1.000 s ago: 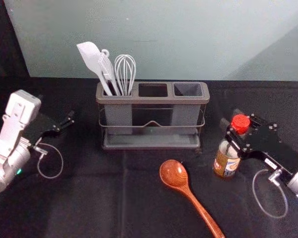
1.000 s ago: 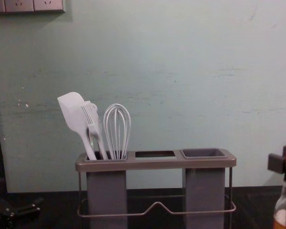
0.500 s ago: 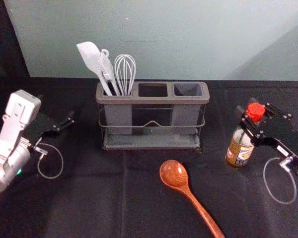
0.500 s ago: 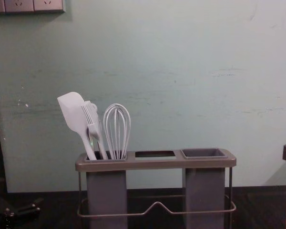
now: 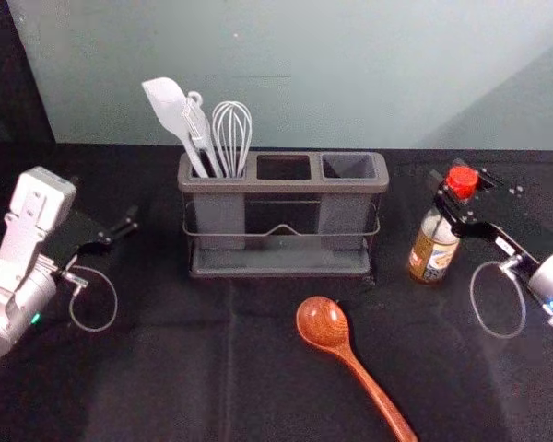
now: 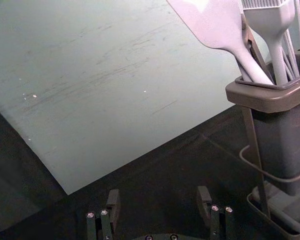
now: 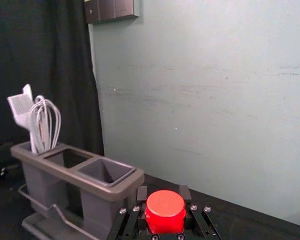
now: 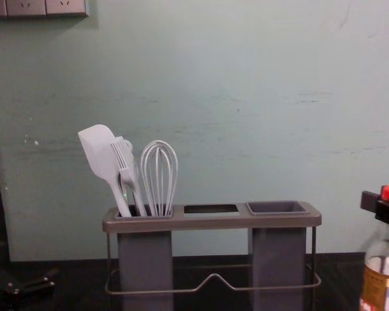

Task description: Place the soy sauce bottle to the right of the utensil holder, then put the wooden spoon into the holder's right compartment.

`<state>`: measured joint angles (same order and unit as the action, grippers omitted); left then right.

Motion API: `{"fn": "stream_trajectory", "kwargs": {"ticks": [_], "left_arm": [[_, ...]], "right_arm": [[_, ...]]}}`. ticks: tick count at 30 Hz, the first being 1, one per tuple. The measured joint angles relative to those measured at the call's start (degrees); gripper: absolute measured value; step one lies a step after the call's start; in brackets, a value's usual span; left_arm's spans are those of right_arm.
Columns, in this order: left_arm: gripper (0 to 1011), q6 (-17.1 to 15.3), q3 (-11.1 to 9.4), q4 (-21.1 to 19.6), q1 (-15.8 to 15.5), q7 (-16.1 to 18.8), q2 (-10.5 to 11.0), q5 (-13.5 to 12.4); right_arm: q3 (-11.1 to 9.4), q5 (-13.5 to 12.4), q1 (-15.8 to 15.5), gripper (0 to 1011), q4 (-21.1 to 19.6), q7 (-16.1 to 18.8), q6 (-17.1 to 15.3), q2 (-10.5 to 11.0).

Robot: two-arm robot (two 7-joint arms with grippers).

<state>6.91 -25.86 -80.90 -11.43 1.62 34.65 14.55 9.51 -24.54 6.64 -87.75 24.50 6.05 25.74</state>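
While the right gripper [image 5: 449, 193] squeezes the soy sauce bottle [image 5: 432, 250] near its red cap, bottle bottom below it | wooden spoon [image 5: 323, 323]: left of it, nearer the robot | holder [image 5: 284, 186]: left of it | left gripper [image 5: 106, 203]: hovering left of holder, fingers wide apart

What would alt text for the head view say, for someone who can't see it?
The robot's right gripper holds a red-capped soy sauce bottle to the right of a gray utensil holder, whose left compartment holds white utensils. A wooden spoon lies on dark cloth in front; the open left gripper is at left.
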Motion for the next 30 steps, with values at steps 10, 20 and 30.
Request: {"fn": "stream_trajectory", "kwargs": {"ticks": [10, 20, 30], "left_arm": [[1005, 0.0, 0.0, 0.0, 0.0, 0.0, 0.0, 0.0], [1005, 0.0, 0.0, 0.0, 0.0, 0.0, 0.0, 0.0], [1005, 0.0, 0.0, 0.0, 0.0, 0.0, 0.0, 0.0]], "right_arm": [[1.9, -1.3, 6.0, 384, 8.5, 1.2, 2.4, -3.9], [3.2, -0.8, 9.9, 384, 14.5, 1.3, 3.6, -6.2], [3.3, -1.3, 11.7, 384, 17.5, 2.1, 4.2, -7.4]]}}
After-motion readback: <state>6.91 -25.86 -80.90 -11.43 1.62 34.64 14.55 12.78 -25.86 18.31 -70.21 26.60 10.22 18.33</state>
